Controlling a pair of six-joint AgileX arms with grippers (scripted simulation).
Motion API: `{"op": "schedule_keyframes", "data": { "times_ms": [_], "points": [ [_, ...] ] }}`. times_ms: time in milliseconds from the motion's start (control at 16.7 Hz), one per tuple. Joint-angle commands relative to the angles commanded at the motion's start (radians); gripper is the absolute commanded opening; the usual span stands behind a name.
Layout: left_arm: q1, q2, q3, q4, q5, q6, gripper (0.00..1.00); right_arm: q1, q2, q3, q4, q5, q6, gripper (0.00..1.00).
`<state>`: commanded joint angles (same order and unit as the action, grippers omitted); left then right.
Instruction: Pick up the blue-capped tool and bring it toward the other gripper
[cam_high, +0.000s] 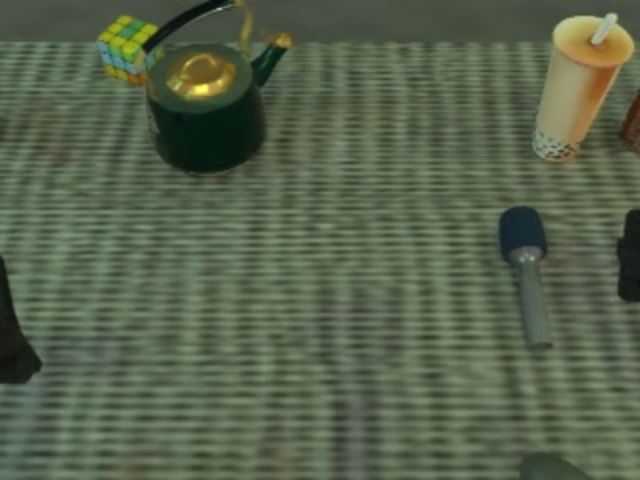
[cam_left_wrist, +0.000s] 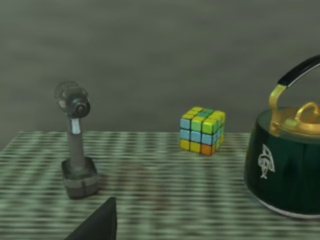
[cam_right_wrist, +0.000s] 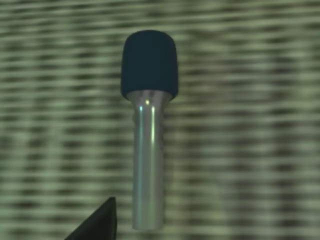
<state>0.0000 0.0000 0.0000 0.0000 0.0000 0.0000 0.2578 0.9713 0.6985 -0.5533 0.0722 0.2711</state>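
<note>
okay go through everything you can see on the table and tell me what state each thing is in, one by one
blue-capped tool: lying flat on the table, not gripped.
kettle: upright, gold lid on, handle raised.
drink cup: upright, straw in the lid.
puzzle cube: sitting flat, colours scrambled.
power drill: standing upright on its base.
left gripper: at the table's left edge, holding nothing.
right gripper: above the tool, not on it.

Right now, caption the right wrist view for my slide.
Blue-capped tool lying flat on the woven tablecloth, ungrasped, one dark fingertip beside its handle.
</note>
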Motion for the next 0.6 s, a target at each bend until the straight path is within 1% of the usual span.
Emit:
{"op": "schedule_keyframes", "data": {
  "times_ms": [300,480,600],
  "points": [
    [0.0,0.0,0.0,0.0,0.0,0.0,1.0,0.115,0.468,0.33,-0.224,0.027,0.126,1.0],
    [0.0,0.0,0.0,0.0,0.0,0.0,1.0,0.169,0.674,0.475,-0.341,0.042,0.182,1.0],
    [0.0,0.0,0.0,0.0,0.0,0.0,1.0,0.195,0.768,0.539,-0.403,0.051,0.209,1.0]
  ]
}}
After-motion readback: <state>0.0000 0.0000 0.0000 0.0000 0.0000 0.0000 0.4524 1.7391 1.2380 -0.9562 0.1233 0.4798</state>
